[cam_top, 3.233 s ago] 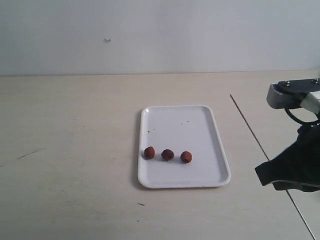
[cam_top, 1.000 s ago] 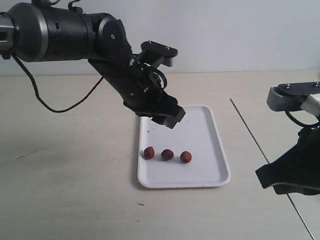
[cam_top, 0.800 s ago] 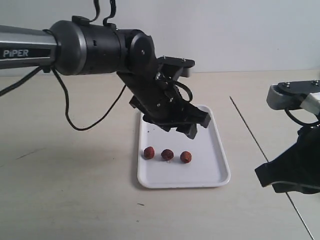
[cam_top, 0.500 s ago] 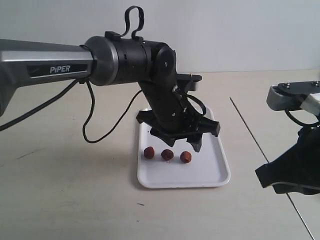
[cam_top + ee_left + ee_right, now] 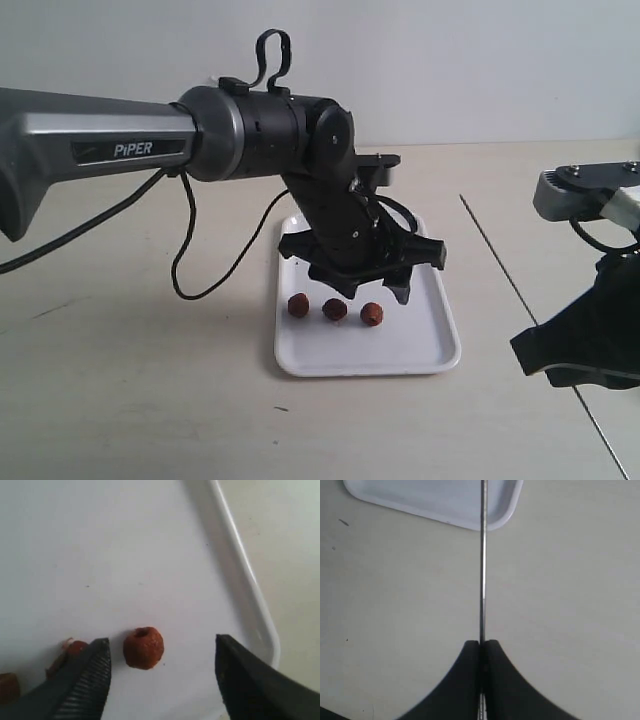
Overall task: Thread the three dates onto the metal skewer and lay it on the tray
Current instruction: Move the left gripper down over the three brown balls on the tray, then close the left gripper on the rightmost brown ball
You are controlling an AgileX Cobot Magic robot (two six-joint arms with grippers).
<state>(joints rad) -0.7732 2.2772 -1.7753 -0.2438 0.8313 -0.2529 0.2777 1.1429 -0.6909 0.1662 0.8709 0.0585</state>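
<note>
The three dates lie in a row on the white tray, toward its near edge. My left gripper hangs open just above the tray. In the left wrist view the left gripper straddles the right-hand date, which sits close to one finger. That finger half hides a second date. My right gripper is shut on the metal skewer, which points at a corner of the tray. In the exterior view the right gripper is off the tray's right side.
A pale wooden tabletop surrounds the tray. The metal skewer runs diagonally above it on the right. The left arm's black cable loops down over the table left of the tray.
The left arm came in from the left, swung over the tray and lowered, its open gripper now above the right-hand date. The right gripper and the dates have not moved.
</note>
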